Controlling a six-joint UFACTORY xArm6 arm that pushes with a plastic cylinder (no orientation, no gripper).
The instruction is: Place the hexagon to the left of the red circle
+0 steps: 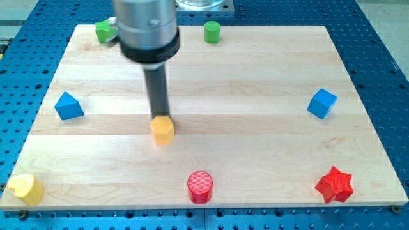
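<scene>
A yellow hexagon block point(162, 130) lies a little left of the board's middle. My tip point(160, 117) sits right at the hexagon's top edge, touching or nearly touching it. The red circle block point(200, 187) stands near the view's bottom edge, below and to the right of the hexagon. The rod hangs from a grey cylinder point(146, 29) at the view's top.
On the wooden board point(255, 76): a blue triangular block point(68, 106) at left, a blue cube point(321, 103) at right, a red star point(335, 184) at bottom right, a yellow block point(25, 189) at bottom left, a green block point(103, 30) and a green cylinder point(211, 31) at the top.
</scene>
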